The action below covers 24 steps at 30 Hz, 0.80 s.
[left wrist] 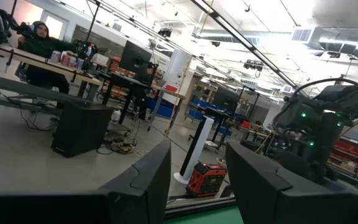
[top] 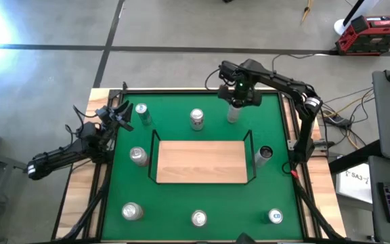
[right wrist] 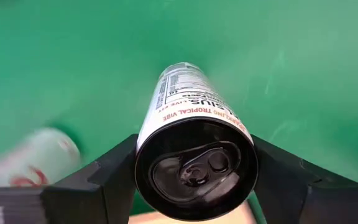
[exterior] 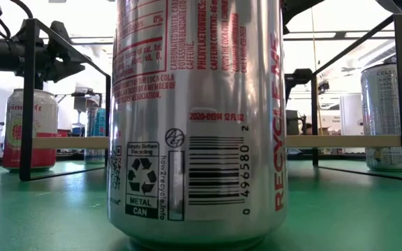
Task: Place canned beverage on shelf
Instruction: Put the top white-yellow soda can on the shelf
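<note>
The shelf (top: 202, 161) is a light-wood board with a thin black wire rail, in the middle of the green table; its board edge shows in the low view (exterior: 340, 141). A slim white can (top: 233, 112) with a black top stands upright at the table's far side, right of centre. My right gripper (top: 240, 97) is above it, shut on its upper end; the right wrist view looks down on the can's top (right wrist: 194, 167). My left gripper (top: 118, 115) waits open and empty at the table's far left, and its fingers show apart in the left wrist view (left wrist: 197, 180). My right gripper pinches the slim can's side wall just below its top rim (right wrist: 140, 155) between its two fingers, one on each side. The fingers come from above, pointing down. The can hangs upright below them. I cannot tell whether its lower end touches the table.
Several other cans stand around the shelf: two at the far side (top: 141, 112) (top: 196, 118), one at the left (top: 138, 156), a black-topped one at the shelf's right rail (top: 263, 154), and three along the near edge (top: 132, 211) (top: 199, 218) (top: 275, 216).
</note>
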{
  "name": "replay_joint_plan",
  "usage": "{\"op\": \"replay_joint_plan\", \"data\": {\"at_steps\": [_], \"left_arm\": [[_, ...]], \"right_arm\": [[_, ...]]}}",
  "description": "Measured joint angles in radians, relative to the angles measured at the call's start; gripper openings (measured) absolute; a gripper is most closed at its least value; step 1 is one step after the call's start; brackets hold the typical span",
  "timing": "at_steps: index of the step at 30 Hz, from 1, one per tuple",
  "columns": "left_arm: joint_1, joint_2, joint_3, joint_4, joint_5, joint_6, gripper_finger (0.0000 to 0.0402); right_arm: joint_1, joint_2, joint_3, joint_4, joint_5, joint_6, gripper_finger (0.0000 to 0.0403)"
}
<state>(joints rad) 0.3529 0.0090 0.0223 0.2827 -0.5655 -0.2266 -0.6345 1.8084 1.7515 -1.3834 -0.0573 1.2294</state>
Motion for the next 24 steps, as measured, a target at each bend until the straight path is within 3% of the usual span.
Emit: {"op": "replay_joint_plan", "data": {"at_steps": [6, 10, 19, 24], "left_arm": [[0.0, 0.0, 0.0, 0.0, 0.0, 0.0, 0.0137], [0.0, 0.0, 0.0, 0.0, 0.0, 0.0, 0.0137], [0.0, 0.0, 0.0, 0.0, 0.0, 0.0, 0.0137], [0.0, 0.0, 0.0, 0.0, 0.0, 0.0, 0.0137]], "right_arm": [[0.023, 0.0, 0.0, -0.011, -0.002, 0.416, 0.0243], [0.033, 0.0, 0.0, -0.009, -0.001, 0.609, 0.0243], [0.033, 0.0, -0.001, 0.013, 0.004, 0.818, 0.0243], [0.033, 0.0, -0.002, 0.039, 0.004, 0.775, 0.0243]]}}
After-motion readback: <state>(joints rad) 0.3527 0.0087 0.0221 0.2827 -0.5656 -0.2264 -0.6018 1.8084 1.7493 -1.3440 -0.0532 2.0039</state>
